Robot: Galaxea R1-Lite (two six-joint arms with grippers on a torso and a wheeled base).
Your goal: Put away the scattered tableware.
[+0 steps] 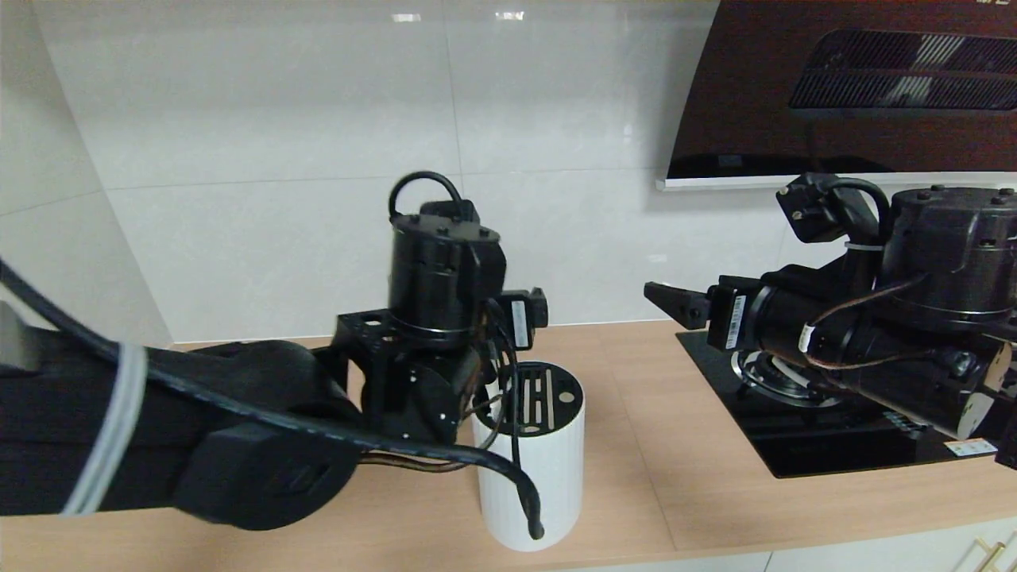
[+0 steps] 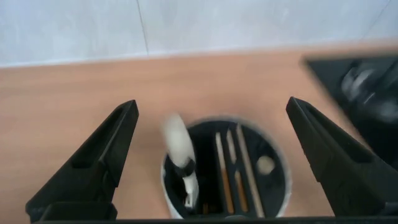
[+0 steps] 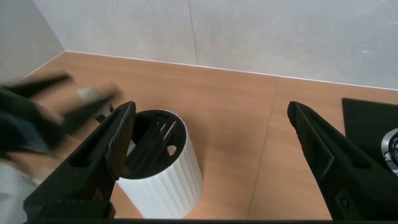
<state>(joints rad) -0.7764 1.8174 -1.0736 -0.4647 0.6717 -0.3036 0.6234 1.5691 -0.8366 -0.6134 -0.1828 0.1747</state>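
Counter [image 1: 675, 477], white holder [image 1: 556, 477] near front edge; left hand [image 2: 210, 106], right hand [image 3: 211, 106] both agape.

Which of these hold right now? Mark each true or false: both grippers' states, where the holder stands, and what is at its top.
1. The left gripper is open above the white holder. True.
2. The white holder stands on the cooktop. False: it stands on the wooden counter, beside the cooktop.
3. The right gripper is shut on a spoon. False: it is open and holds nothing.
4. A white utensil is at the holder's slotted top. True, though it is too blurred to tell what kind it is.
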